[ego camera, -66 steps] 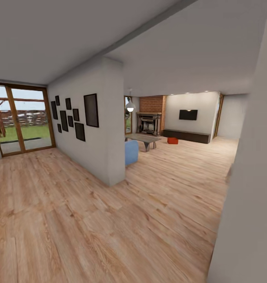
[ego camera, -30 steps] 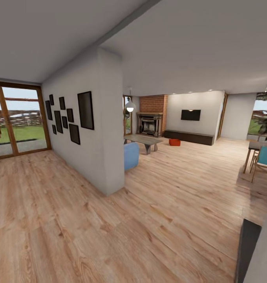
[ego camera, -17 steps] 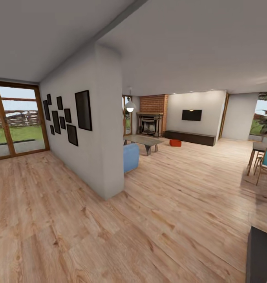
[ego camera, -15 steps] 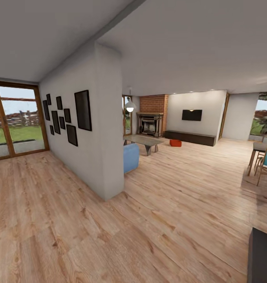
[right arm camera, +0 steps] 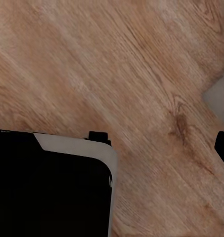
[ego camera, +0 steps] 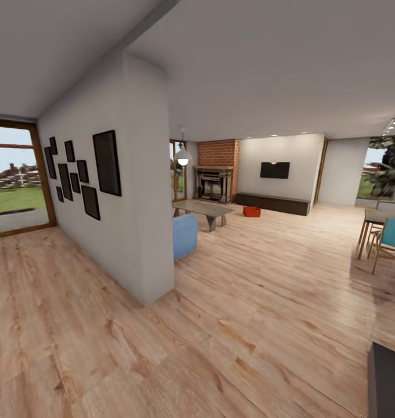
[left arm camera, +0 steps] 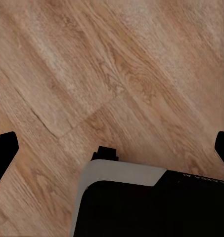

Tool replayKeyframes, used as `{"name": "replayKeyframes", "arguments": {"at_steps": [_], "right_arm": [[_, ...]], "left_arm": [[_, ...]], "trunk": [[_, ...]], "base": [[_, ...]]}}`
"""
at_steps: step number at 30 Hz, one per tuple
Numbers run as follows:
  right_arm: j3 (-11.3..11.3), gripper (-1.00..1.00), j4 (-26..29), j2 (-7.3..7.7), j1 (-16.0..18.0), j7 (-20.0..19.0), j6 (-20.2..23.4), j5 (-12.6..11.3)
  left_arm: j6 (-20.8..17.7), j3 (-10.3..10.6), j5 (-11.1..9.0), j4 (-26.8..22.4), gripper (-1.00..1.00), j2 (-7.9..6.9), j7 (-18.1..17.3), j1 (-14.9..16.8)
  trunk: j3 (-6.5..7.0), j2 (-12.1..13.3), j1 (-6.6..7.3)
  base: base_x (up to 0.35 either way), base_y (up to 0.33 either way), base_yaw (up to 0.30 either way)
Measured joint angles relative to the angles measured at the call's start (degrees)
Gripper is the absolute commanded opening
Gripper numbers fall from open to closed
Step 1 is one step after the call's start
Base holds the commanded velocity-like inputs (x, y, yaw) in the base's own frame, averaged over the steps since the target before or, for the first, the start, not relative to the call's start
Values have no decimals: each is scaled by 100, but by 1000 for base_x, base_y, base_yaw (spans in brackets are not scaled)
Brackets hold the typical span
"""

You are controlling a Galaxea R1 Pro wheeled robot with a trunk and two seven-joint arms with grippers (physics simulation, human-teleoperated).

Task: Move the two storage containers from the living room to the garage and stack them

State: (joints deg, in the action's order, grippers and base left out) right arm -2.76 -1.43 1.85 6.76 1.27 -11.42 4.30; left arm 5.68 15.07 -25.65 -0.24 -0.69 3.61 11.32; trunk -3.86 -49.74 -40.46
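Facing down a long run of light wood planks (ego camera: pixel 261 302), I am on my way with both arms tucked low, which is why each wrist camera looks straight down at boards and at a corner of my own dark base (left arm camera: pixel 146 207).

One storage container (ego camera: pixel 251 212) sits on the planks at the far end of the living room (ego camera: pixel 261 191), a small orange-red block just in front of the long dark bench (ego camera: pixel 273 203) under the black TV (ego camera: pixel 275 170), right of the brick fireplace (ego camera: pixel 218 171). It is too far off to read its walls, and I cannot make out a second one.

My left gripper (left arm camera: pixel 112 148) shows a dark fingertip (left arm camera: pixel 3 153) at each side of its wrist view with bare floor between, so those jaws stand wide apart and empty. Of my right gripper, one dark tip (right arm camera: pixel 223 148) shows at an edge; I cannot tell how its jaws stand.

For room, I judge the best lane is the open floor in the middle. On the near left a white partition wall (ego camera: pixel 142 191) ends in a square corner, with a blue seat (ego camera: pixel 185 235) and a low table (ego camera: pixel 203 210) beyond it. On the right stand a teal chair (ego camera: pixel 392 238) and a dark edge (ego camera: pixel 386 377) near me.
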Motion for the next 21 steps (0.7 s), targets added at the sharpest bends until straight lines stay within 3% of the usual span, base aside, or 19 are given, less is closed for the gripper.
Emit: {"name": "replayKeyframes", "arguments": {"at_steps": [21], "right_arm": [[0,100,0,0,0,0,-3,0]], "left_arm": [[0,0,3,0,100,1,0,0]], "trunk": [[0,0,0]], "base": [[324,0,-284]]}}
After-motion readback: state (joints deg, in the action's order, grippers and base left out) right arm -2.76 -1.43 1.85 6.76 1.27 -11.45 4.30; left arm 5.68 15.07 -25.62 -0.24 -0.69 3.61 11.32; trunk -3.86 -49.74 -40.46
